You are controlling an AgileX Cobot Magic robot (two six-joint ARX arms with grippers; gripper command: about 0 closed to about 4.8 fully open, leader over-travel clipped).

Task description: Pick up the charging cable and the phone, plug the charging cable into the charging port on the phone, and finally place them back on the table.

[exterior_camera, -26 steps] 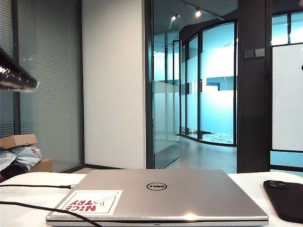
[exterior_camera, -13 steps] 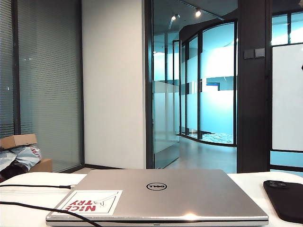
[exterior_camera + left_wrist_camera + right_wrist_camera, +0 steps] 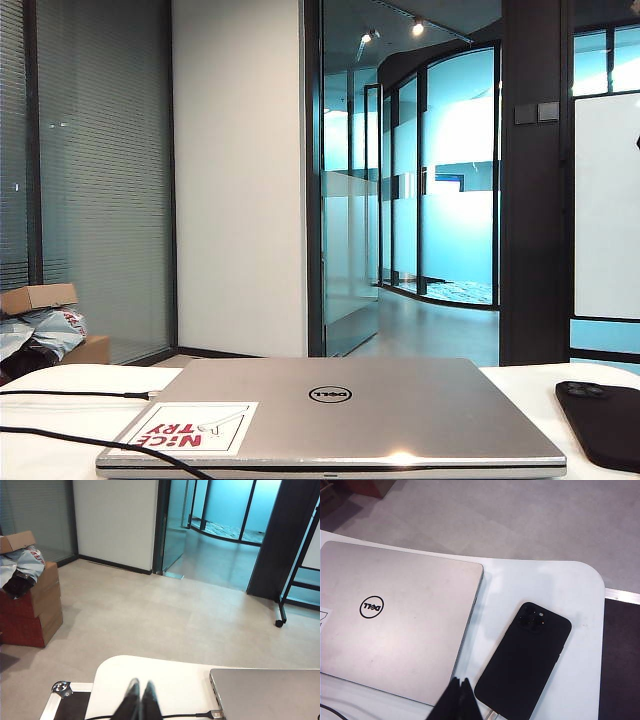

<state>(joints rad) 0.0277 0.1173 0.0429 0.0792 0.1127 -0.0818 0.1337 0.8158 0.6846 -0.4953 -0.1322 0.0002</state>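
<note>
A: Where are the grippers?

B: Left gripper [image 3: 138,700] is above the left end of the white surface [image 3: 165,680], fingers pressed together, holding nothing. Right gripper [image 3: 458,696] hangs over the gap between the laptop [image 3: 395,615] and the phone [image 3: 525,657] — fingers also pressed together, nothing pinched. Neither one shows in the exterior view.

A: Phone?

B: Flat on the surface, back up, camera bump toward the far edge, just beside the laptop's right side and apart from it. Its body is angled a little against the laptop's edge. In the exterior view it's the dark slab [image 3: 605,420] at the right, partly cut off by the frame.

A: Cable?

B: One thin black cord [image 3: 185,715] runs across the surface under the left gripper and ends in a small silvery plug [image 3: 215,713] right at the laptop's left edge — touching or plugged in, can't tell. Exterior view shows two black cords left of the laptop: an upper one [image 3: 70,393] running level toward the laptop's back corner, and a lower one [image 3: 90,437] curving toward the front edge. Can't tell which of them is the one the left wrist view shows.

A: Laptop?

B: Closed, silver, lid logo up, a red-and-white sticker [image 3: 190,427] on its front-left corner. It sits mid-surface.
</note>
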